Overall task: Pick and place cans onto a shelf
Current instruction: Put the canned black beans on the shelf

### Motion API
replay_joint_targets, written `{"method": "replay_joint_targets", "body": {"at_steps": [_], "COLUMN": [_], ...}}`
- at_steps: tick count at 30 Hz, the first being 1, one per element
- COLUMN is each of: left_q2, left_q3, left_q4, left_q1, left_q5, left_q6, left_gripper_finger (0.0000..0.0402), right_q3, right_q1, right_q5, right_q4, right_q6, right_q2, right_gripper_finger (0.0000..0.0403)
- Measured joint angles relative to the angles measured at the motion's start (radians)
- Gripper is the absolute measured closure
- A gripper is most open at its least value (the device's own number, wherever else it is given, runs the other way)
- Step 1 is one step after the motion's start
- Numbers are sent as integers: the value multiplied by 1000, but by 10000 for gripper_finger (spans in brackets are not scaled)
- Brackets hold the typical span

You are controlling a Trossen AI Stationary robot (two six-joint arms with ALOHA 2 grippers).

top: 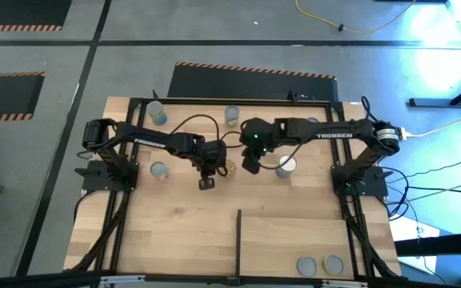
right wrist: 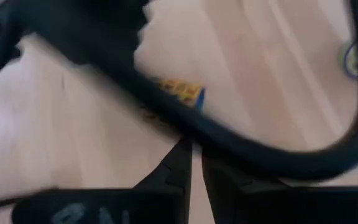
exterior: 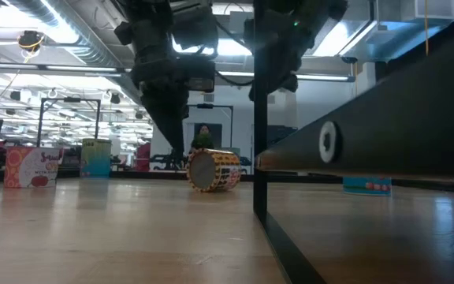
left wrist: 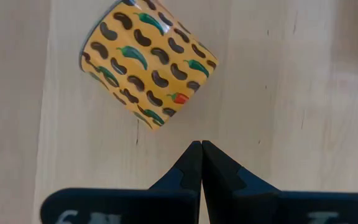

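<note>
Looking down from high up, the left gripper (top: pixel 207 183) sits mid-table beside a tipped yellow can (top: pixel 227 168); the right gripper (top: pixel 250 166) hangs close by; two cans (top: pixel 318 265) stand on the shelf (top: pixel 294 240); the low view shows the yellow can (exterior: pixel 214 170) lying on its side; the left wrist view shows fingers (left wrist: pixel 191 167) pressed together, empty, near it (left wrist: pixel 148 62); the right wrist view shows fingers (right wrist: pixel 179 163) slightly apart, holding nothing.

Overhead, table-level, two close wrist views

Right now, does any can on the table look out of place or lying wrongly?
Yes. The yellow can with the bean and pepper print lies tipped on its side near the table's middle, just ahead of the shut left tool. The other cans, such as the two on the shelf, stand upright.
</note>
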Motion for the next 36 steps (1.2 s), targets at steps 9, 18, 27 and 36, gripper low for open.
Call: {"method": "replay_joint_targets", "body": {"at_steps": [9,18,27,36], "left_q2": [0,11,11,38], "left_q3": [0,0,0,0], "left_q4": [7,54,70,75], "left_q1": [35,70,90,98], "left_q5": [37,135,181,225], "left_q6": [54,70,66,64], "left_gripper_finger": [401,401,401,401], "right_q3": [0,0,0,0], "right_q1": [-77,-132,-184,-207], "right_q5": [-103,-277,-324,-414], "right_q4": [40,81,84,103], "right_q6": [76,-17,-85,-125], "right_q2": [84,131,185,248], "right_gripper_finger": [363,363,363,363]}}
